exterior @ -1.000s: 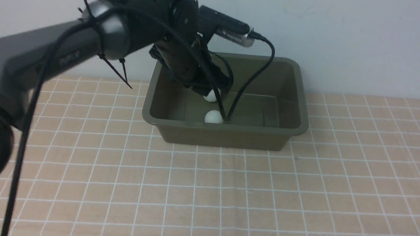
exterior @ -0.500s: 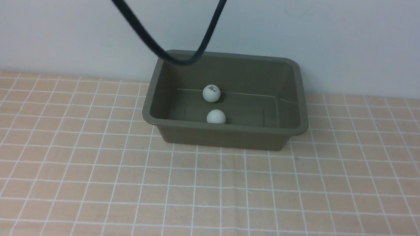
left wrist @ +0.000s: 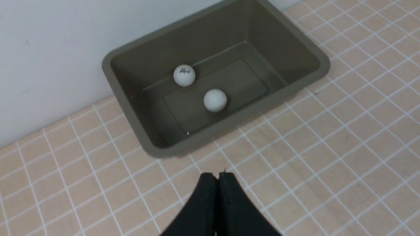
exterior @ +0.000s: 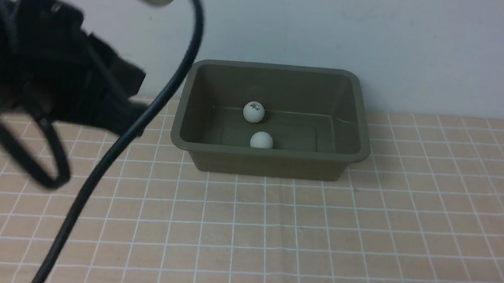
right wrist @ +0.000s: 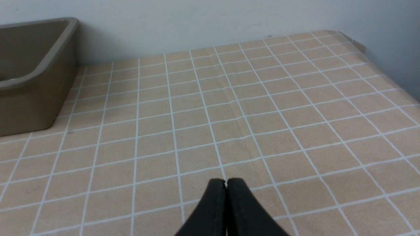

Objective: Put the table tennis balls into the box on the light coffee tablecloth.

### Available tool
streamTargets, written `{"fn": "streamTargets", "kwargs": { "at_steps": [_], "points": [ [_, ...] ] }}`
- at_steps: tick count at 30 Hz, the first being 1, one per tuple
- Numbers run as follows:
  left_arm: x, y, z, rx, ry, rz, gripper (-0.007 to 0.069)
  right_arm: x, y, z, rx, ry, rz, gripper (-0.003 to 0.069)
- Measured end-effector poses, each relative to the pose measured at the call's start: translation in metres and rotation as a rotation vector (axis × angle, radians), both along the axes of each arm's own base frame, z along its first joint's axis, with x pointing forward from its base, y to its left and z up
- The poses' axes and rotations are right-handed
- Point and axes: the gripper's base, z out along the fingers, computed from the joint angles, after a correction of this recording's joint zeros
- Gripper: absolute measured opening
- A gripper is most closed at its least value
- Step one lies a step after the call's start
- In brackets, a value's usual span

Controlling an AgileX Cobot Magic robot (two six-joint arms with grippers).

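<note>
The olive-green box (exterior: 269, 153) stands on the light coffee tablecloth (exterior: 298, 238) near the back wall. Both table tennis balls lie inside it: the logo ball (exterior: 253, 112) further back, the plain ball (exterior: 261, 140) nearer the front wall. In the left wrist view the box (left wrist: 305, 78) holds the logo ball (left wrist: 184, 75) and the plain ball (left wrist: 215, 100). My left gripper (left wrist: 217, 175) is shut and empty, above the cloth in front of the box. My right gripper (right wrist: 226, 182) is shut and empty over the cloth, to the right of the box (right wrist: 29, 101).
The left arm's dark body (exterior: 40, 79) and its black cable (exterior: 106, 164) fill the left of the front view. A pale wall (exterior: 382, 34) runs behind the box. The cloth's right edge (right wrist: 393, 75) meets a wall.
The left arm left the box, rose out of the top of the view, and now hangs at the left near the camera. The logo ball lies free in the box.
</note>
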Motion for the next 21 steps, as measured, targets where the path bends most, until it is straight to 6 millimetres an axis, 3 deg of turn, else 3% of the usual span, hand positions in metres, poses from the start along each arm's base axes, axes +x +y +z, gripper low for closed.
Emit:
{"fn": "streamTargets", "kwargs": {
  "at_steps": [5, 9, 14, 21],
  "points": [
    [-0.046, 0.027, -0.027, -0.032, 0.053, 0.022, -0.0069, 0.000, 0.000, 0.000, 0.000, 0.000, 0.000, -0.0015],
    [-0.071, 0.043, -0.040, 0.003, 0.112, 0.034, -0.0069, 0.000, 0.000, 0.000, 0.000, 0.000, 0.000, -0.0015],
    [-0.083, 0.055, -0.042, 0.052, 0.128, 0.056, -0.0069, 0.000, 0.000, 0.000, 0.000, 0.000, 0.000, -0.0015],
    [-0.078, 0.067, -0.041, 0.128, 0.075, 0.143, -0.0069, 0.000, 0.000, 0.000, 0.000, 0.000, 0.000, -0.0015]
  ]
}}
